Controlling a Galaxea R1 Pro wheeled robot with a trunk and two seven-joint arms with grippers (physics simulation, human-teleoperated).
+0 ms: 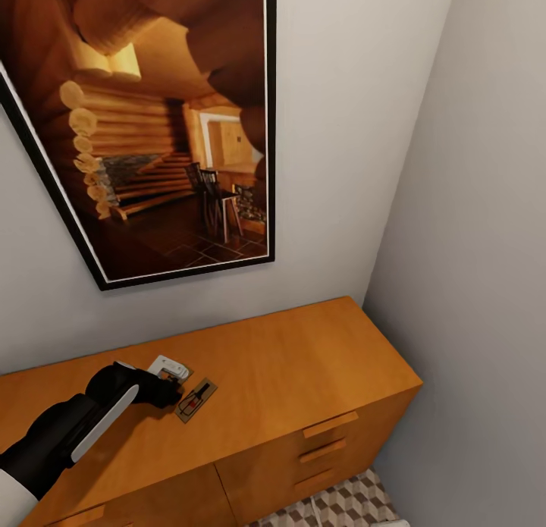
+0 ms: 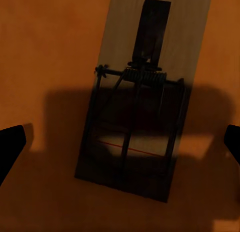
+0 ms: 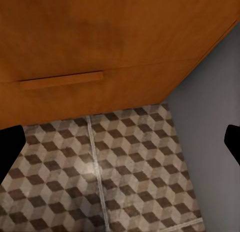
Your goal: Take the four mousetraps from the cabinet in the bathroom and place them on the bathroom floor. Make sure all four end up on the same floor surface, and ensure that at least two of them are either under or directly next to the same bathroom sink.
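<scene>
Where it hovers, left tool (image 2: 120, 142) above mousetrap (image 2: 137, 101).

Head cam: high, tilted down at the cabinet (image 1: 288, 375) top in a wall corner, framed picture (image 1: 163, 125) upper left. Left wrist cam: straight down, very close over a mousetrap (image 2: 142, 99) on that top, shared with head. Right wrist cam: low, facing cabinet front and bathroom floor (image 3: 120, 177).

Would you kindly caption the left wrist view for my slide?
Open left gripper poised above a mousetrap lying on the cabinet top.
</scene>
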